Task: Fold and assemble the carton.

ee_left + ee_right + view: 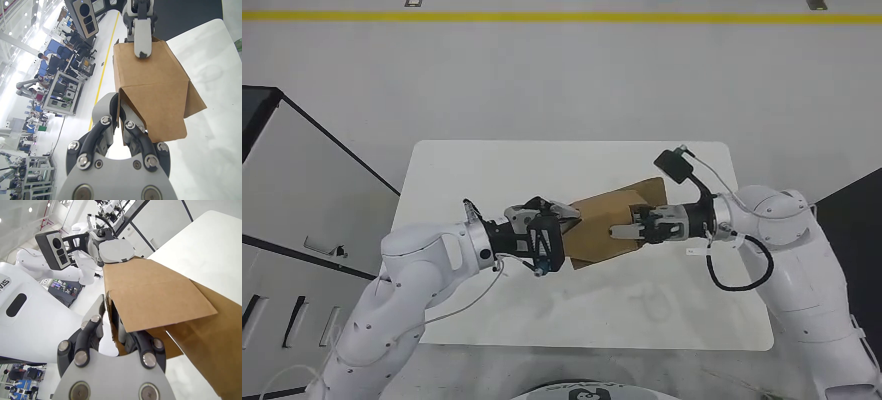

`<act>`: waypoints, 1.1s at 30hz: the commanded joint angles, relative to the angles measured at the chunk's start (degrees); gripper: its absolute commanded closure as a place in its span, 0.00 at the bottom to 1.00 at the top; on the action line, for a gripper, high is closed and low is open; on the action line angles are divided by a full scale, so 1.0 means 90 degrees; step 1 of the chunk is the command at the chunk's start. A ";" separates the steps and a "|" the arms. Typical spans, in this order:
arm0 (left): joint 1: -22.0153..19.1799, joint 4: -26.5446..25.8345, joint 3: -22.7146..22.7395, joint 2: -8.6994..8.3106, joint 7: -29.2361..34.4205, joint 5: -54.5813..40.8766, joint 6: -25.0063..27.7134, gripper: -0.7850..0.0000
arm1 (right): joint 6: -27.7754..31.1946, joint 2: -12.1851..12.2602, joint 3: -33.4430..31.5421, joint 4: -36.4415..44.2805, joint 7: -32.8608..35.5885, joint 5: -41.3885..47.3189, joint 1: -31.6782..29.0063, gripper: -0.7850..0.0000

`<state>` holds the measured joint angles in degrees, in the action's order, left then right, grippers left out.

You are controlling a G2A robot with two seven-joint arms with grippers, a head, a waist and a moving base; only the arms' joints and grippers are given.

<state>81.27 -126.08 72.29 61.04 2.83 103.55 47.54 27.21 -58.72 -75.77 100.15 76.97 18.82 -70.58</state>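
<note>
Left gripper [121,109] is clamped on the carton [155,75]: one jaw inside the open left end, one outside, pinching a side wall at its edge. Right gripper [111,317] is about to do the same at the right end, still closing on a wall edge. The carton hangs between the two over the middle of the table [642,310], tilted so its right end sits farther than its left. It looks lifted off the surface, but I can't confirm the gap. It's a half-opened sleeve, with creases showing and end flaps unfolded and splayed. I read the step as handing the carton from the left gripper to the right before any flap gets folded. To do that well I'd hold both pinches firm before the left one lets go. I wouldn't pull them apart, since thin board tears at a pinched edge. In the way: the left-end flap [166,117] drapes over my left jaws and the right-end flap [160,306] covers the right ones. Either pinch probably needs re-placing before folding. The right wrist camera [674,163] sticks out on the far side, so I'd watch clearance as the ends close in.
</note>
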 commanded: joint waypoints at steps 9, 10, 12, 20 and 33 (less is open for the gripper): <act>0.0067 -0.0060 0.0229 0.0016 -0.0108 -0.0418 -0.0871 0.00 | -0.0324 0.0023 -0.0036 -0.0632 0.0103 0.1496 -0.0057 1.00; 0.0106 -0.0103 0.0316 0.0009 -0.0136 -0.0450 -0.0923 0.00 | -0.0383 0.0022 -0.0069 -0.0740 0.0112 0.1759 -0.0067 1.00; 0.0233 -0.0190 0.0523 -0.0007 -0.0186 -0.0528 -0.1027 0.00 | -0.0458 0.0026 -0.0146 -0.0912 0.0234 0.2253 -0.0070 1.00; 0.0879 -0.0562 0.1231 -0.0051 -0.0111 -0.1412 -0.1103 0.00 | -0.0778 -0.0036 -0.0240 -0.1551 0.0678 0.4296 -0.0110 1.00; 0.1105 -0.0264 0.1330 -0.0036 -0.0413 -0.2196 -0.1242 0.00 | -0.1619 -0.0214 0.0178 -0.1741 0.1041 0.6305 -0.0246 1.00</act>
<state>90.71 -129.02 83.84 60.69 0.24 86.18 36.40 13.99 -60.37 -74.83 85.32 84.86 71.25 -73.11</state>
